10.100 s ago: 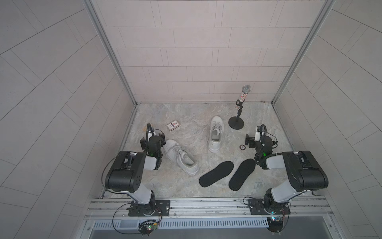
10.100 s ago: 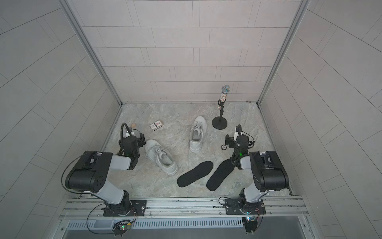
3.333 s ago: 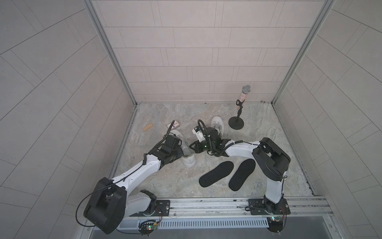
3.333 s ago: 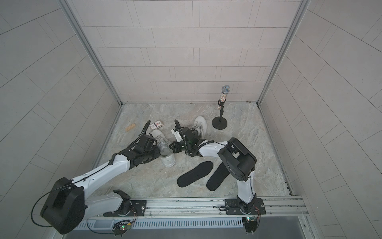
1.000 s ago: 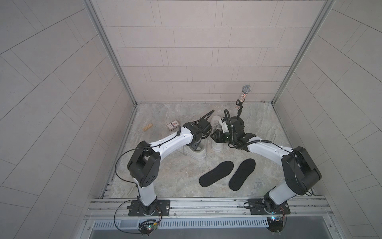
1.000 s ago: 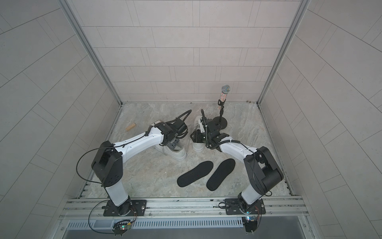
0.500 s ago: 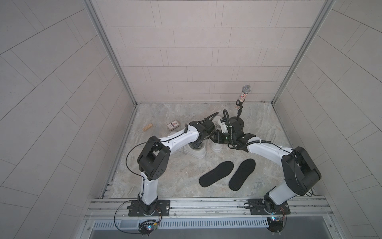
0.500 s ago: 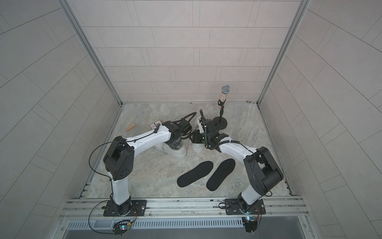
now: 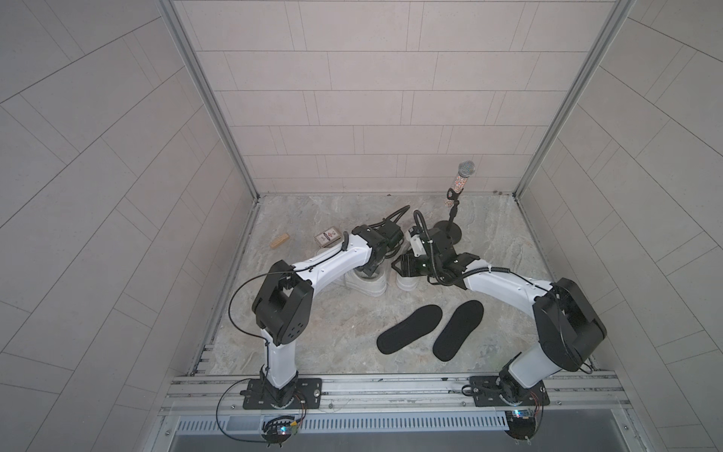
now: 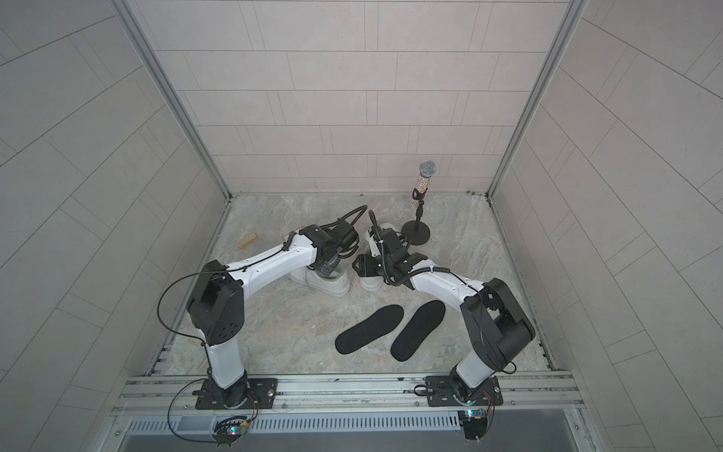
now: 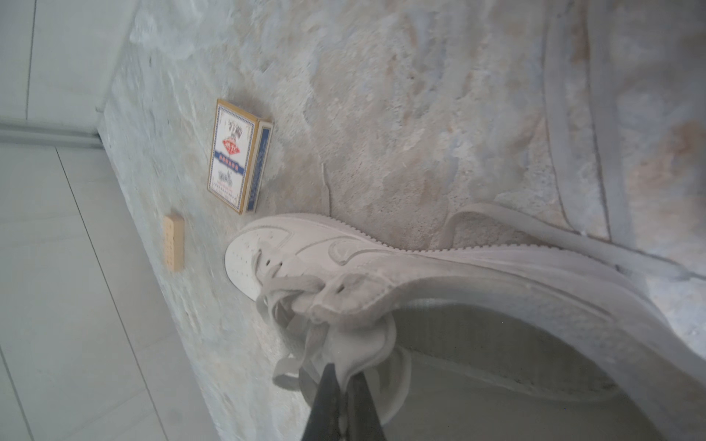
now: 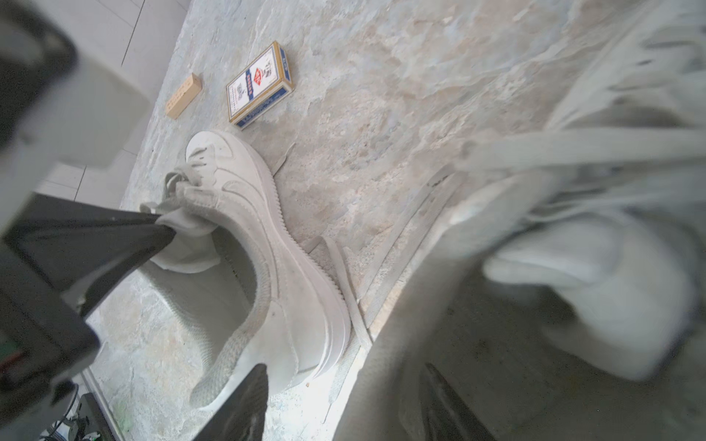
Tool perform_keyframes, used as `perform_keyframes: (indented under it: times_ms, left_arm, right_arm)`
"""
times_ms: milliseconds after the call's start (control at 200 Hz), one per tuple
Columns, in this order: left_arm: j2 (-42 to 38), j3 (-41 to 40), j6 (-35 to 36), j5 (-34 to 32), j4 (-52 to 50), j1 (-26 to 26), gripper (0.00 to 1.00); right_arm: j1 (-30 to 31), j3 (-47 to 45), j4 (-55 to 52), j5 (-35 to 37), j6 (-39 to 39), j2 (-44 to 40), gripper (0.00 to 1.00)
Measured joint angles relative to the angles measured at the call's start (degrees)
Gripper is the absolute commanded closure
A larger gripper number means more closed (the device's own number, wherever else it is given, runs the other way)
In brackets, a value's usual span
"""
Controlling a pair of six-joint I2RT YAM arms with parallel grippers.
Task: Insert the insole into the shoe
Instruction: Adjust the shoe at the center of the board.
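While left gripper (image 11: 342,376) pinches shoe (image 11: 420,275) tongue (image 11: 359,343), right gripper (image 12: 344,385) spread, empty. Shoe-opening step; next, right fetches insole (image 9: 409,328), needs toe-first entry.

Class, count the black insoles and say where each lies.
2. The left insole and the right insole lie side by side on the floor, nearer the robot than the left sneaker and right sneaker. Another may hide inside a sneaker.

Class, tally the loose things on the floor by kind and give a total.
Shoes: 2
Insoles: 2
Card box: 1
Wooden block: 1
Microphone on stand: 1
Total: 7
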Motion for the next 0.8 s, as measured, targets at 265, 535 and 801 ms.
perform_keyframes:
  times_ms: [265, 535, 801]
  left_arm:
    - [-2.8, -0.7, -1.7, 4.3, 0.8, 2.3, 1.00]
    - [-7.0, -1.1, -4.6, 10.3, 1.2, 5.1, 1.00]
    - [-9.2, -4.1, -6.2, 15.1, 2.8, 7.2, 1.00]
  right_arm:
    - [3.0, 0.0, 0.4, -0.2, 2.5, 0.0, 0.34]
    - [4.9, 0.0, 1.0, 1.9, 7.8, -0.5, 0.29]
    - [8.2, 3.9, -3.3, 6.8, 11.3, -0.9, 0.30]
